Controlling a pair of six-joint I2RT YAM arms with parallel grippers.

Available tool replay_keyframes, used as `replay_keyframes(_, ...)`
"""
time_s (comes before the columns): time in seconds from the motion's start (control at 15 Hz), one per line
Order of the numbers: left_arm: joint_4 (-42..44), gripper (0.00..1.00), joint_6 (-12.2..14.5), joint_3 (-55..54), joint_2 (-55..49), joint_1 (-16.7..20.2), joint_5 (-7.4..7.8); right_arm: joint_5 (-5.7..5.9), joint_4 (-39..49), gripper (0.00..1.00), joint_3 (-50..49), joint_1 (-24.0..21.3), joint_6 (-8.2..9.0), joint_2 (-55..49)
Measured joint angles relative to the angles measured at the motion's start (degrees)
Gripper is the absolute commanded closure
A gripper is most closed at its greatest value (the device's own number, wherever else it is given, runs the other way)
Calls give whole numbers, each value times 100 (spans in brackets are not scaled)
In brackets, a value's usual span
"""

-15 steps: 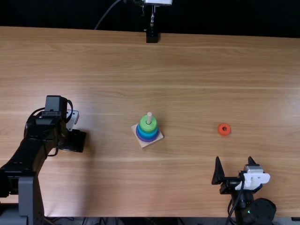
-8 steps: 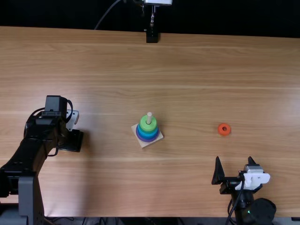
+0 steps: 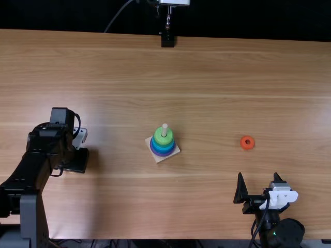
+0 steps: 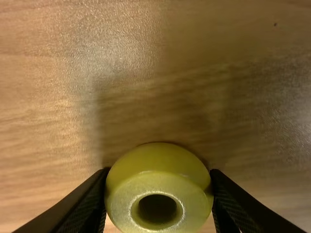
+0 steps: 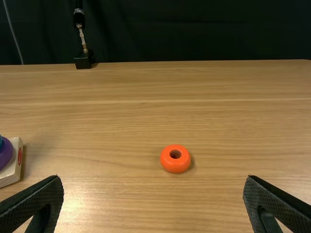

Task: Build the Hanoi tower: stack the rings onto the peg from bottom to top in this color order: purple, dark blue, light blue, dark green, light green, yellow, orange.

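Left pincer [image 3: 77, 162]: I am holding the yellow ring [image 4: 158, 160] between both fingers, one gripping each side, over the left part of the table [image 3: 124, 206]. Right pincer [image 3: 258, 176]: standing wide, nothing between the fingers, hovering at the near right. The orange ring [image 3: 247, 142] is lying flat on the table to the right, farther out than my right pincer. Mid-table, the wooden base [image 3: 175, 151] is carrying the peg [image 3: 165, 127]; the purple ring [image 3: 162, 154] is sitting lowest, blue rings above it, the light green ring [image 3: 162, 137] topping them.
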Motion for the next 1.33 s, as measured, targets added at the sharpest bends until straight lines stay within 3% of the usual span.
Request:
replay_keyframes(0.13,-514,81,-2,474,-39,-52,-2,-2,4,0,0,0,2,0)
replay_keyframes(0.4,-2420,79,-2,1547,-140,-621,17,0,4,0,0,0,2,0)
replay_keyframes(0.67,-2579,79,-48,2369,-205,-1222,74,0,4,0,0,0,0,0)
replay_keyframes(0.93,-2651,79,-476,3193,-269,-1797,400,-2,0,0,0,0,0,0)
replay_keyframes(1.33,-3235,79,-1261,4426,127,-2520,474,-2,2,0,0,0,2,0)
